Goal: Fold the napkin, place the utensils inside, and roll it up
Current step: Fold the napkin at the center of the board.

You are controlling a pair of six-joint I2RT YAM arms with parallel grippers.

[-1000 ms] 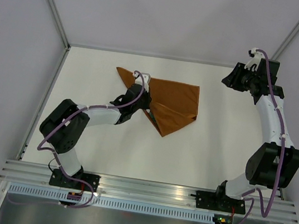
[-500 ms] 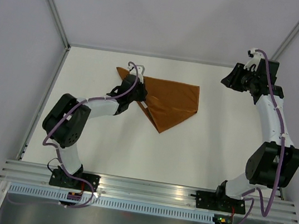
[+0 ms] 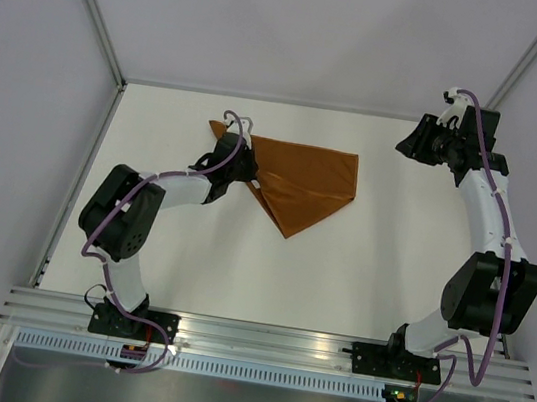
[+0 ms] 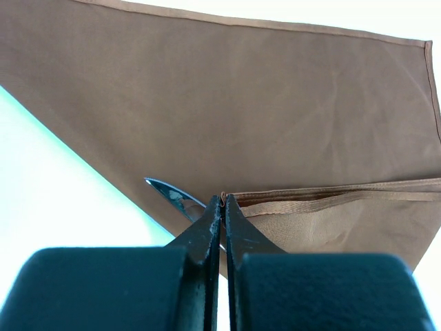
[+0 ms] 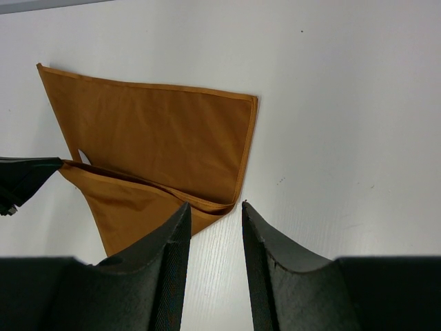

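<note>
Left tool [image 4: 222, 201], clamped on napkin [image 4: 241, 103] hem: draw the flap low and taut so edges meet. Right tool [image 5: 214, 207], half-open and empty, well apart.

The left claw [image 3: 248, 176] meets the folded napkin's [image 3: 307, 179] left side on the tabletop [image 3: 358, 275]; the right claw [image 3: 407, 141] hangs well apart.
</note>
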